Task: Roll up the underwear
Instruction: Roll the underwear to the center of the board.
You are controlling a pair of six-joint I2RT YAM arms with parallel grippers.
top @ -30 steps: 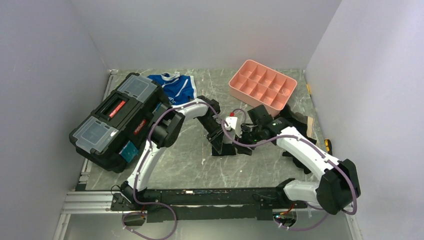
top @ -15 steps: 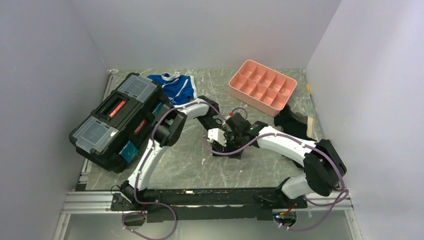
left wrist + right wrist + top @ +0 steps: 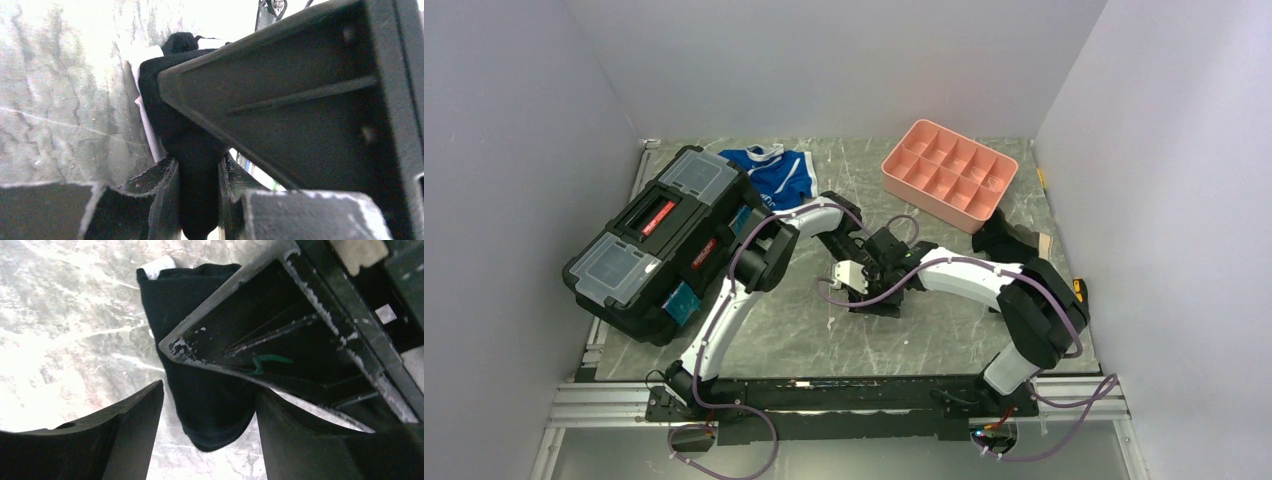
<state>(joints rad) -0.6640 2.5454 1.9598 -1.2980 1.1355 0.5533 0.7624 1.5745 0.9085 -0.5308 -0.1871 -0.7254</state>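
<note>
Underwear [image 3: 876, 304] sat mid-counter [image 3: 804, 335] as a bunched black bundle, near the counter's centre, in front of the pink tray [image 3: 924, 196] and well apart from it. Both arms converged on it: left arm [image 3: 724, 300] reached in from the left, right arm [image 3: 969, 275] from the right, wrists nearly touching above the bundle.

Left wrist view: left jaws were clamped on the underwear [image 3: 167, 112], with a narrow fold of black fabric squeezed between the 2 fingers [image 3: 167, 197] and hanging past them. A white stripe [image 3: 150, 135] showed along the fabric's left edge. Marbled counter was behind it.

Right wrist view: right jaws were apart, straddling the underwear [image 3: 175, 295]. The fabric lay against the right-hand finger [image 3: 310, 445], with a clear gap to the left-hand finger [image 3: 125, 435]. They were not pinching it. A rounded folded end of the bundle pointed toward the camera, and a small white patch [image 3: 159, 265] showed at its far end.

Elsewhere: a black toolbox [image 3: 659, 240] was at the left, the blue-and-white shirt [image 3: 774, 172] lay flat behind it at the back of the counter, and a dark cloth heap [image 3: 1009, 240] lay at the right, just in front of the tray. The tray compartments looked empty from the top view.
</note>
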